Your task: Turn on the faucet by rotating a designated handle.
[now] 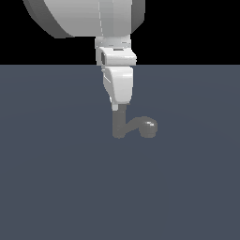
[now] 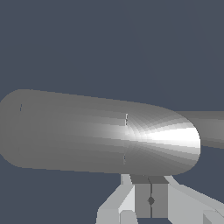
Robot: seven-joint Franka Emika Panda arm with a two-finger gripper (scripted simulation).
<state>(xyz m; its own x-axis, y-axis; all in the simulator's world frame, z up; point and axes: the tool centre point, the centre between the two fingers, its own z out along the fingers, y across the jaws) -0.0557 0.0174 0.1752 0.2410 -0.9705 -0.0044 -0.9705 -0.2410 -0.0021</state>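
a franka arm's gripper [image 1: 118,105] hangs directly over the faucet [image 1: 133,126], its white body covering the top of the grey post so that the thin handle cannot be picked out in the exterior view. the curved spout [image 1: 139,123] sweeps away from under the hand to a shiny rounded bulb [image 1: 150,127] on the exterior view's right. in the wrist view the two fingers [image 2: 151,200] appear pressed flat together with no gap, so the hand reads as closed and holding nothing, and a large rounded grey cylinder [image 2: 100,133], most likely part of the faucet seen from very close, lies just beyond the fingertips; whether they touch it cannot be told. the step in hand looks like the final approach to the handle, with no turning evident yet. the next move likely calls for setting the closed fingertips against the side of the lever blade, not the thicker spout, and sweeping in an arc around the post while keeping contact.
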